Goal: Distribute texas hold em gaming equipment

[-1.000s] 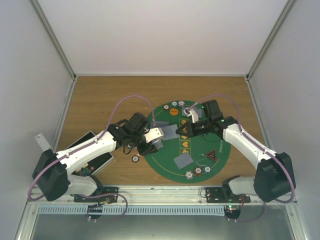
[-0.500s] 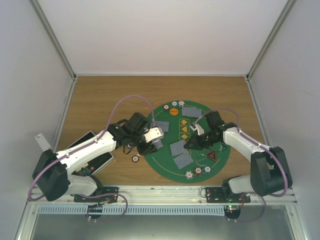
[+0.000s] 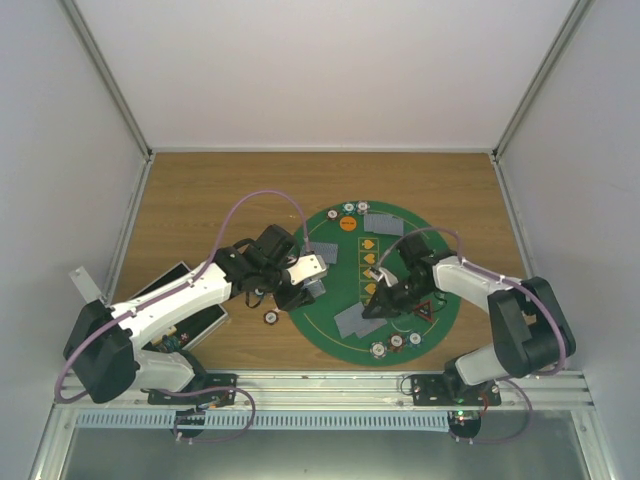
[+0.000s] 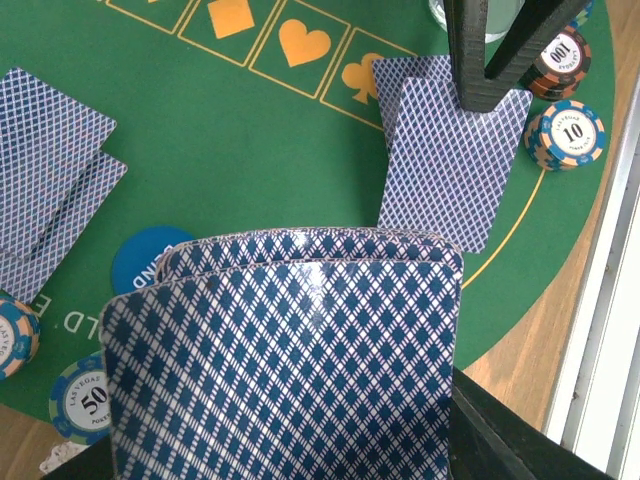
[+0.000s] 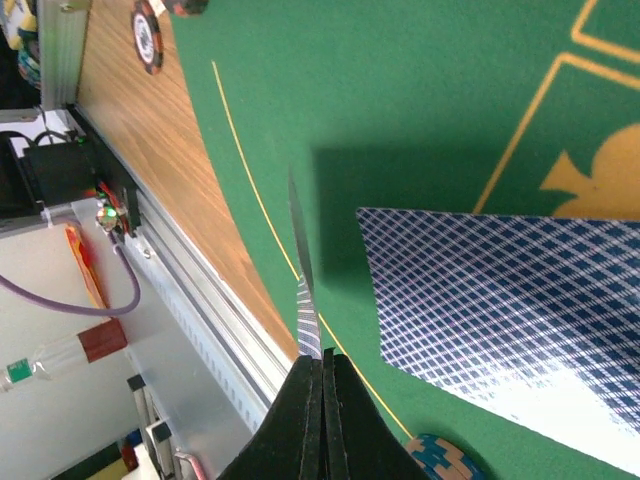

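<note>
My left gripper (image 3: 303, 283) hovers over the left edge of the green mat (image 3: 440, 250), shut on a fanned stack of blue-diamond-backed playing cards (image 4: 290, 350); one black finger (image 4: 500, 440) shows beside the stack. My right gripper (image 5: 322, 365) is shut on a single card (image 5: 305, 290), seen edge-on, low over the mat's near side. It overlaps a card lying flat (image 5: 520, 300). From the left wrist that held card (image 4: 455, 160) hangs under the right gripper's fingers (image 4: 480, 50). Striped chips (image 4: 570, 135) sit beside it.
More card pairs lie at the mat's far side (image 3: 380, 222) and left side (image 3: 325, 252). An orange disc (image 3: 347, 223), a blue disc (image 4: 150, 260), the triangle marker (image 3: 425, 308) and near-edge chips (image 3: 397, 341) are on the mat. One chip (image 3: 270, 318) lies on wood; the black case (image 3: 185, 320) is at left.
The right gripper has carried its card from the mat's middle down to the near side, over the card lying there. The left arm has stayed put.
</note>
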Action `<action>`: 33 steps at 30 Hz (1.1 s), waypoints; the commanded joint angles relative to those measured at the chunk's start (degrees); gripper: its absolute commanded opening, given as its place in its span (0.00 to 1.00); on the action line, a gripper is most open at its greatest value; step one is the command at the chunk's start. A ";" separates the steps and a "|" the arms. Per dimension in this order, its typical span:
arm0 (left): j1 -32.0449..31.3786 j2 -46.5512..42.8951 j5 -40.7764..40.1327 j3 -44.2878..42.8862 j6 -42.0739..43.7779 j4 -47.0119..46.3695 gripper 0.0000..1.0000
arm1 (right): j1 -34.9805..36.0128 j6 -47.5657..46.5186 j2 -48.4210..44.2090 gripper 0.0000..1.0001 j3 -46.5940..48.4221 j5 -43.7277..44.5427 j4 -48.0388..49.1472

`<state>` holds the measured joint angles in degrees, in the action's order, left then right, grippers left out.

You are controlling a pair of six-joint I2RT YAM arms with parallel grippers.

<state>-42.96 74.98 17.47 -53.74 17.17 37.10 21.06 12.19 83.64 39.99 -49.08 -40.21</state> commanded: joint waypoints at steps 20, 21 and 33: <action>0.33 -2.54 -0.14 1.33 0.21 -2.31 0.52 | 2.22 4.28 0.62 0.01 -1.12 11.37 -6.46; 0.33 -2.51 -0.14 1.35 0.22 -2.32 0.53 | 2.24 4.45 0.69 0.01 -1.10 11.44 -6.51; 0.34 -2.78 -0.15 1.44 0.16 -2.40 0.52 | 2.51 5.72 -0.14 0.20 0.17 14.72 -8.48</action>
<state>-42.96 73.87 17.47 -52.99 17.15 37.08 23.16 17.28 84.01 39.27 -36.29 -46.81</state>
